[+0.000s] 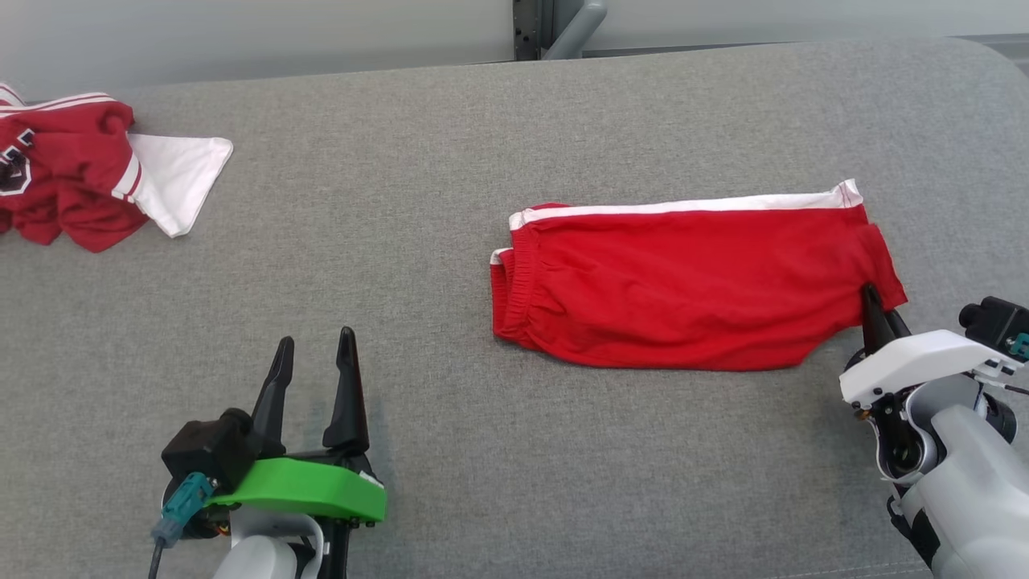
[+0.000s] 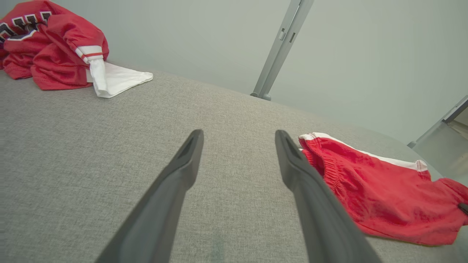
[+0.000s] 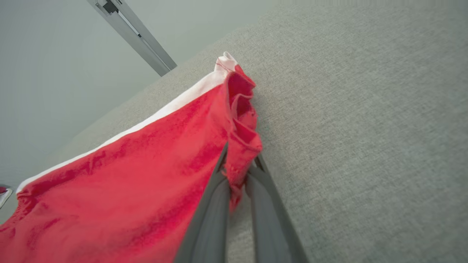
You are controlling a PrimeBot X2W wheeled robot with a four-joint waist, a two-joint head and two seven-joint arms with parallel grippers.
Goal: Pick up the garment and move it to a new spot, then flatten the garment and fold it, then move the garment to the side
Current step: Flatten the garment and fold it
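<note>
Right end effector (image 1: 872, 296) clamped on a corner of red shorts (image 1: 683, 281), near table (image 1: 482, 450) right edge. Left end effector (image 1: 315, 354) spread wide, empty.

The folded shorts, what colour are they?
Red shorts, with a white stripe along the far edge; the head view shows it best.

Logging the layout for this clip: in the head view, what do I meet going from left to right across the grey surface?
crumpled red jersey → left gripper, open and holding nothing → red shorts, lying flat → right gripper, shut on the right corner of the shorts
</note>
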